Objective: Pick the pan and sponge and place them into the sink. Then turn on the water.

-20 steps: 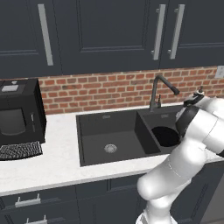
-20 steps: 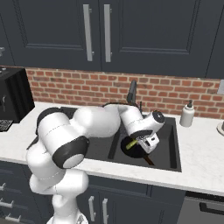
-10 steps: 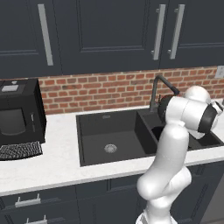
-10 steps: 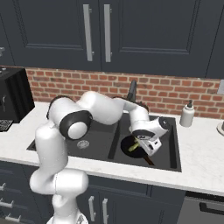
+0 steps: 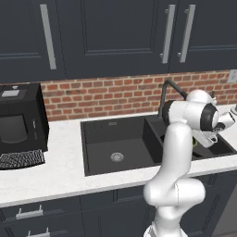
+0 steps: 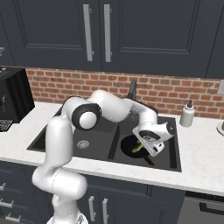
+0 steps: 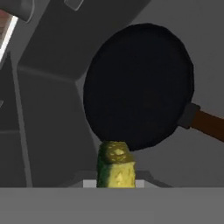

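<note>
Over the right basin of the sink point(image 6: 173, 151), the gripper point(image 6: 141, 148) held the sponge point(image 7: 115, 169), jaws clamped on it. Pan point(image 7: 138, 85) lay flat directly below in that basin, handle toward the front. Release looked next; sponge would drop onto pan.

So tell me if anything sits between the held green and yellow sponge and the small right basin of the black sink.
Only the round black frying pan already lying in that basin; the sponge hangs right above it.
</note>
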{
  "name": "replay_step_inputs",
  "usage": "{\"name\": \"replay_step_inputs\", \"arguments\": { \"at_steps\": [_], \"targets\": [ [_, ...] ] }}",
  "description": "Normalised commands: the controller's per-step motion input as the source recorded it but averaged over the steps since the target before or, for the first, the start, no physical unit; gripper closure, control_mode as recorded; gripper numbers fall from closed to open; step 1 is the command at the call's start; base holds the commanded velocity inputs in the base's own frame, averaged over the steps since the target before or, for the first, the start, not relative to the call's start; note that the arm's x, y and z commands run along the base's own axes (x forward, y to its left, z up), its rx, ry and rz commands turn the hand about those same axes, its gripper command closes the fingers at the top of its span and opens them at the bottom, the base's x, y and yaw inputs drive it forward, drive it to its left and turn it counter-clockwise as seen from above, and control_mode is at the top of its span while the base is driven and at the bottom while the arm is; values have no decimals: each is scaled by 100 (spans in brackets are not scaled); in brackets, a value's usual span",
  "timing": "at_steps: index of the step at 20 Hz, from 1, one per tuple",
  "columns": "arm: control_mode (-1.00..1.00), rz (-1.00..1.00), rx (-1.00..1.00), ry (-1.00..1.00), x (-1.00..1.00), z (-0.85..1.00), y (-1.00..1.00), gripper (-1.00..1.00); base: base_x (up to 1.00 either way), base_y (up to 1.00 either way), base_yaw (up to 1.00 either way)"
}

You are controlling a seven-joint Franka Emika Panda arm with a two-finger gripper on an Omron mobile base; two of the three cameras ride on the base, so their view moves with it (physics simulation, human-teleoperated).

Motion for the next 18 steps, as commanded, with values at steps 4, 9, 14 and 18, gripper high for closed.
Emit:
{"name": "replay_step_inputs", "arguments": {
  "at_steps": [4,9,14,18],
  "targets": [
    [-100,6,0,-17,20,-18,0,100,0,0,0],
    [-100,1,0,-19,18,-27,4,100,0,0,0],
    [-100,0,0,-14,20,-29,12,100,0,0,0],
    [-100,0,0,-5,28,-27,4,100,0,0,0]
  ]
}}
